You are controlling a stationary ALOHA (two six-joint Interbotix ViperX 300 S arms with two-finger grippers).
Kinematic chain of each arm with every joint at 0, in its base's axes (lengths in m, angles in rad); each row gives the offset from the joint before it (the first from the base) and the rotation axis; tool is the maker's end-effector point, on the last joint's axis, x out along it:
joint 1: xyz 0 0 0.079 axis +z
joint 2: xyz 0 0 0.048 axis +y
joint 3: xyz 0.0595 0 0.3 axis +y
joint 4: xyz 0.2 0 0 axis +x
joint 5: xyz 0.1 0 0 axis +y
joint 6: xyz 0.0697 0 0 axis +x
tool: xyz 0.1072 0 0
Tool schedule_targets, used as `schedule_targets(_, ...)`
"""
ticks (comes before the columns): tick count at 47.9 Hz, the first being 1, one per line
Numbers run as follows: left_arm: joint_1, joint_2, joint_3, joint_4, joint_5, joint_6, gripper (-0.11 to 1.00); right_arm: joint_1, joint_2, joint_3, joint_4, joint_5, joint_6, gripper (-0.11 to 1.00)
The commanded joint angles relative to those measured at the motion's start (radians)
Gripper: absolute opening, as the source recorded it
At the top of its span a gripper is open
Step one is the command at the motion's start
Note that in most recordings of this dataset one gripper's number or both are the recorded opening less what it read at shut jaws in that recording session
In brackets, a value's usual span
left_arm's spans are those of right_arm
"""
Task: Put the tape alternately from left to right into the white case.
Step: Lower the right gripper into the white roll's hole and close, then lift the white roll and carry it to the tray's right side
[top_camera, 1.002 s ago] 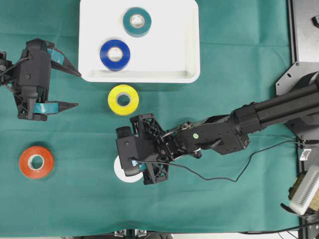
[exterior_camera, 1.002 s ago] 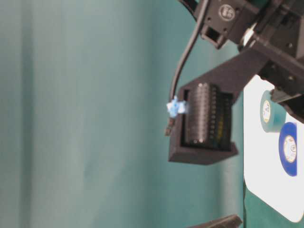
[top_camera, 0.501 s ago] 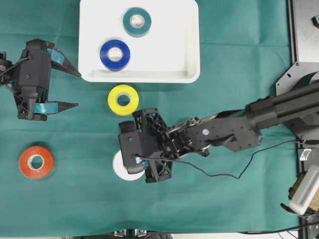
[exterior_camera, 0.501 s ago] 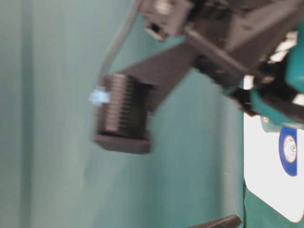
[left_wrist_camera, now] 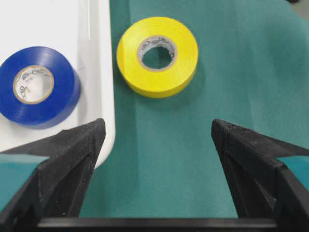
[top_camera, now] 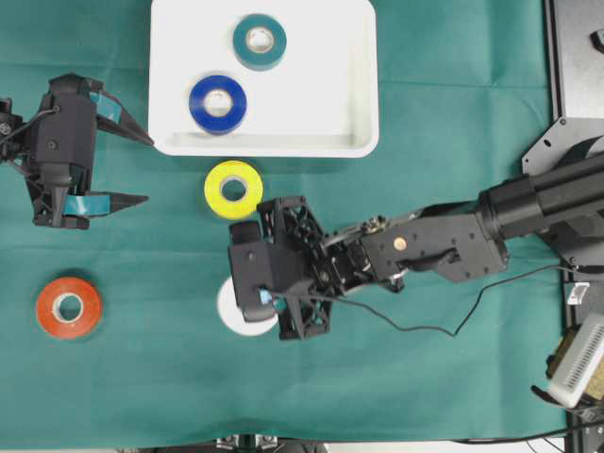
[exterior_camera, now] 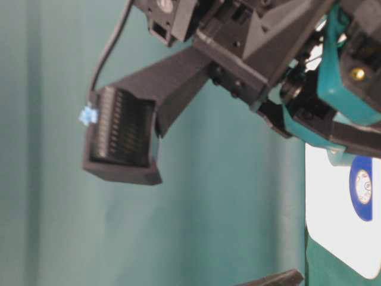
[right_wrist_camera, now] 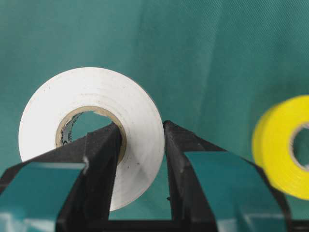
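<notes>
The right gripper (right_wrist_camera: 140, 159) is clenched on the wall of the white roll (right_wrist_camera: 91, 130) — one finger through the pale core, the other against the outer face, as the right wrist view shows. From above, that roll (top_camera: 243, 307) hangs in the gripper (top_camera: 269, 300) above the green cloth (top_camera: 425, 377), and the white case (top_camera: 359, 94) lies up and away from it, toward the top of the overhead view, with the yellow roll (top_camera: 233, 189) between the two. So the carry, I judge, must run over or past the yellow roll to reach the open right half of the case. The white roll is a glossy ring, unmarked apart from faint specks. The blue roll (top_camera: 218, 103) and teal roll (top_camera: 260, 41) already lie in the case; the orange-red roll (top_camera: 69, 306) waits at the left. The left gripper (top_camera: 127, 170) stands spread wide and empty — nearer the yellow roll.
</notes>
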Motion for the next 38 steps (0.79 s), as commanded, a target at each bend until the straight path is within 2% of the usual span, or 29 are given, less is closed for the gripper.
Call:
schedule_targets(1,-0.003,-0.005,-0.006,0.0,-0.002,-0.002,0.61,-0.021,-0.051,-0.015,-0.005,0.023,0.0,0.25)
schedule_targets(17,-0.003,-0.006,-0.006,-0.002,-0.002,-0.002,0.61,-0.115,-0.115,0.021,-0.054,0.124,0.002,0.25)
schedule_targets(38,-0.003,-0.005,-0.003,-0.002,-0.002,-0.002,0.61,-0.307,-0.233,0.153,-0.055,0.124,0.002,0.25)
